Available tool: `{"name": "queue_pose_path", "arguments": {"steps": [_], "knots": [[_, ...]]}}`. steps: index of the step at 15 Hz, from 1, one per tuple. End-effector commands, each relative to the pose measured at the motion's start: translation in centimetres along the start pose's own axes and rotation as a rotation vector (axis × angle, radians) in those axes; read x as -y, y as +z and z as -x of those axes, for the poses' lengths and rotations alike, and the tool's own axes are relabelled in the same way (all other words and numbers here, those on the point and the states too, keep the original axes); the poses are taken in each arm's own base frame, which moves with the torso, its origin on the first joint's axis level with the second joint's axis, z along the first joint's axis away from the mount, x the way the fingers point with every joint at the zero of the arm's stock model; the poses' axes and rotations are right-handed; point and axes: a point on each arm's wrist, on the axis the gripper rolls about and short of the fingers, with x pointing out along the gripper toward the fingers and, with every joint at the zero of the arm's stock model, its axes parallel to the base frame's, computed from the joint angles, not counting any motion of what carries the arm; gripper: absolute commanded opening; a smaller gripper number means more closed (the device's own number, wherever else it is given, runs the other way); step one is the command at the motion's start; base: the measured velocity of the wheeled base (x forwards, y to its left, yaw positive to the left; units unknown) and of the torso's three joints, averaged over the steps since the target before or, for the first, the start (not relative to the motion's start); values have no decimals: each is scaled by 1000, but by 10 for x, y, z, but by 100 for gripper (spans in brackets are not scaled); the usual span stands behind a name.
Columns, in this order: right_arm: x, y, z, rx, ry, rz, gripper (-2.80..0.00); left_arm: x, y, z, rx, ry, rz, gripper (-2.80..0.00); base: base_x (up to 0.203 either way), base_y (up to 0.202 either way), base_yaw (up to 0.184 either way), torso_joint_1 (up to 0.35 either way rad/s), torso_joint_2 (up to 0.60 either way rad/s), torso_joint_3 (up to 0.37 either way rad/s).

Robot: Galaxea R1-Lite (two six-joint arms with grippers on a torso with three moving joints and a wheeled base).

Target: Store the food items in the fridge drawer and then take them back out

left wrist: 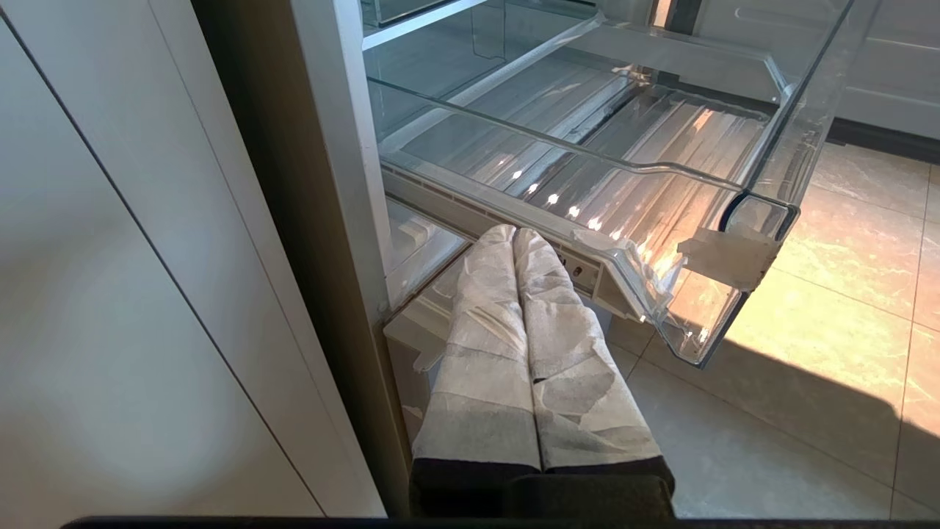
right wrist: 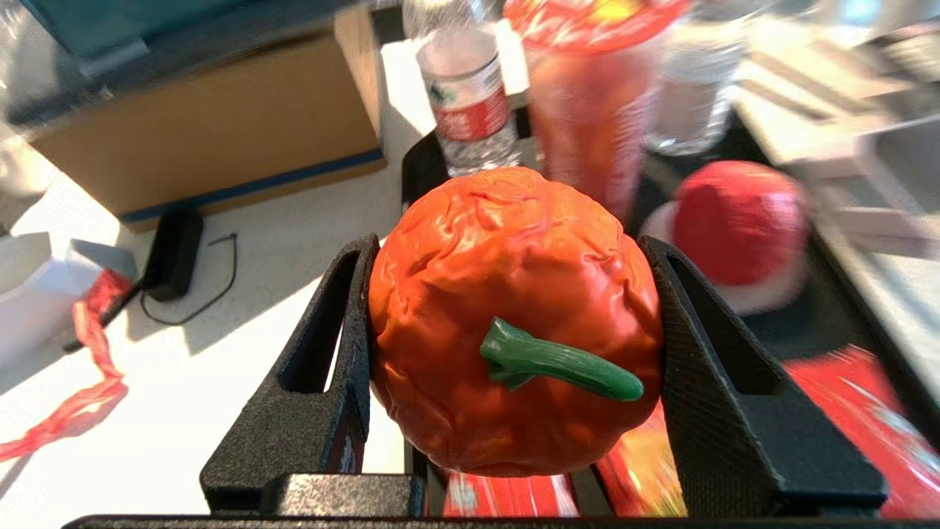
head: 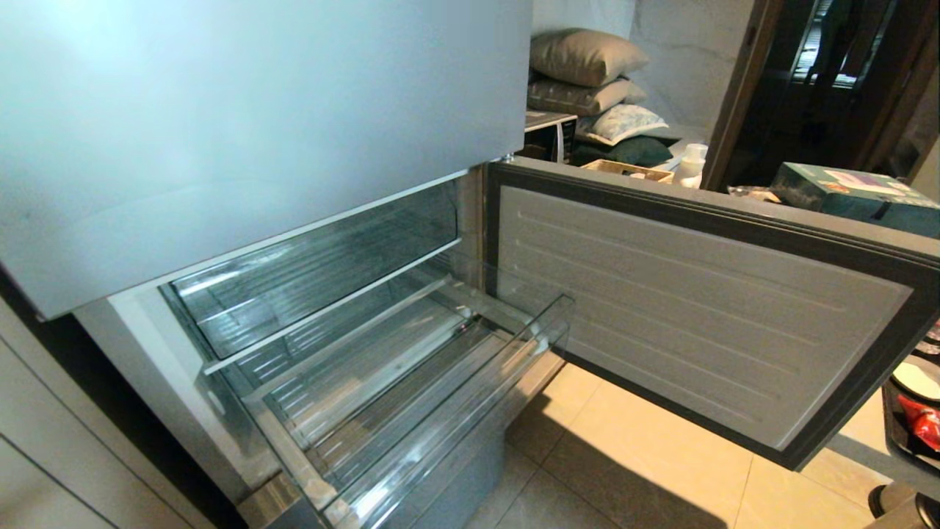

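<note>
Orange-red fruit (right wrist: pixel 507 316) sat clamped between the right gripper (right wrist: pixel 507 345)'s jaws, centre frame, ready for carrying; the red one (right wrist: pixel 738 220) waited upper right. The fridge drawer (head: pixel 411 382) stood open, empty. Left gripper (left wrist: pixel 514 242) pressed closed, parked.
</note>
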Motion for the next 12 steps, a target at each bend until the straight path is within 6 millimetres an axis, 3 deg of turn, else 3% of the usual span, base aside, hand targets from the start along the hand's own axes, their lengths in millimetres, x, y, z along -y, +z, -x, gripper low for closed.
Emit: {"name": "queue_pose_path", "arguments": {"steps": [1,5,12], "knots": [[6,-24,-40,-59,12,0,-280,0,0,0,-3,0,0,-280,0,0,0,0,0,0],[7,-33,-87,-51,76,5,-280,0,0,0,-3,0,0,-280,0,0,0,0,0,0],[10,-62,-134,-93,211,33,-280,0,0,0,-3,0,0,-280,0,0,0,0,0,0]]}}
